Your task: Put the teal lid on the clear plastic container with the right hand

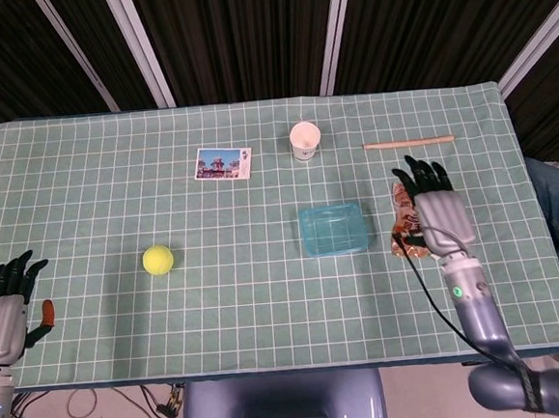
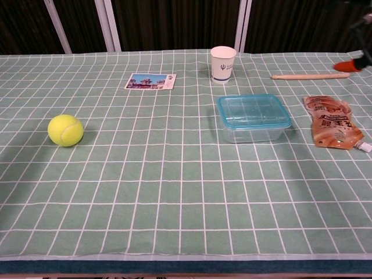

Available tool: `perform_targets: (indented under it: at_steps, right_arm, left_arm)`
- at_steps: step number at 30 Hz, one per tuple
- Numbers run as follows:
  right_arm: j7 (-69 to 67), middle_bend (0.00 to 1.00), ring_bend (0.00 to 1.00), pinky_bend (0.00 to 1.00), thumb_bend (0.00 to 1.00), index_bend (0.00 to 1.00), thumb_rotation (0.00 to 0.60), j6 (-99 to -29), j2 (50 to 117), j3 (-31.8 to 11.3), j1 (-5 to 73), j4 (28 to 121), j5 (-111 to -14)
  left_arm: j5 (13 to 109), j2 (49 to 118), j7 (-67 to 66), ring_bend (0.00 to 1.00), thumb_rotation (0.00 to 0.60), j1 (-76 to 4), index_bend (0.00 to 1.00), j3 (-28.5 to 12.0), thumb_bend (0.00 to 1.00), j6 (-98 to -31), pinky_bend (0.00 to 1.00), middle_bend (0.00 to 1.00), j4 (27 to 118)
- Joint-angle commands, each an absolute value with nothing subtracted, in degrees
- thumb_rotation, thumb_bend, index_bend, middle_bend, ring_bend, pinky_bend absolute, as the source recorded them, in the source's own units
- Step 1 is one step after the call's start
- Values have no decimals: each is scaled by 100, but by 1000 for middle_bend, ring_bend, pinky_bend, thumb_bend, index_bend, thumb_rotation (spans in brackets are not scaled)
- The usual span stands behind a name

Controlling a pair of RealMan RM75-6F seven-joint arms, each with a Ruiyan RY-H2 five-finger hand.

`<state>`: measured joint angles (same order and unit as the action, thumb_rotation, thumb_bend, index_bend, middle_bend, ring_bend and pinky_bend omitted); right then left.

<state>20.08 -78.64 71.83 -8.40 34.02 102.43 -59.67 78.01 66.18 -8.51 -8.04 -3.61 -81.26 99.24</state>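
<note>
Head view: the teal lid (image 1: 334, 228) sits flat on the clear plastic container (image 1: 336, 246), near the middle of the tabletop (image 1: 94, 185) with its green grid-patterned cloth, right of centre. Right hand (image 1: 433, 210) is raised above the orange printed food pouch (image 1: 405, 221), fingers spread and extended toward the far edge, holding nothing; it is clear of the container, to its right. Left hand (image 1: 5, 310) is at the near left edge, fingers apart, empty. Yellow tennis ball (image 1: 158, 259) lies well left of the container. Picture postcard (image 1: 224, 163) and white paper cup (image 1: 304, 140) lie toward the far side; a thin wooden stick (image 1: 408, 143) lies right of the cup.

Chest view: lid (image 2: 253, 110) is seated level on the container (image 2: 256, 131), rim covering all visible edges. Cup (image 2: 223, 64) stands upright behind it, apart. Pouch (image 2: 334, 122) lies flat just right of the container, not touching. Stick (image 2: 302, 76) lies beyond the pouch. Only an orange-red fingertip (image 2: 349, 65) of the right hand shows at the right edge, above the stick's end. Ball (image 2: 65, 129) and postcard (image 2: 150, 81) are at left. Left hand does not appear here.
</note>
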Motion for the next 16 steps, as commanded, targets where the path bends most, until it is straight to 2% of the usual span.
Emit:
perform_targets:
  at_steps: [1,5,9,16]
  right_arm:
    - [900,0,0,0,274,130,600,-9002,6782,185,2112,10216,-7288]
    - [275,0,0,0,274,130,600,-9616,6955,603,1396,9472,-7895]
    - [-80,0,0,0,274,130,600,-9809,6982,788,1008,9097,-8137]
    - [-12,0,0,0,274,130,600,-9917,6976,578,808,8897,-8322]
  left_arm:
    - [8005,6628,-839,0,600,-778,143,-290,564,-8222,0,0,9877]
    - [8174,6619,-815,0,600,-761,143,-250,564,-8291,0,0,9856]
    - [8248,6607,-811,0,600,-748,143,-222,564,-8308,0,0,9881]
    - [8466,6577,-870,0,600,-733,143,-144,564,-8353,0,0,9915]
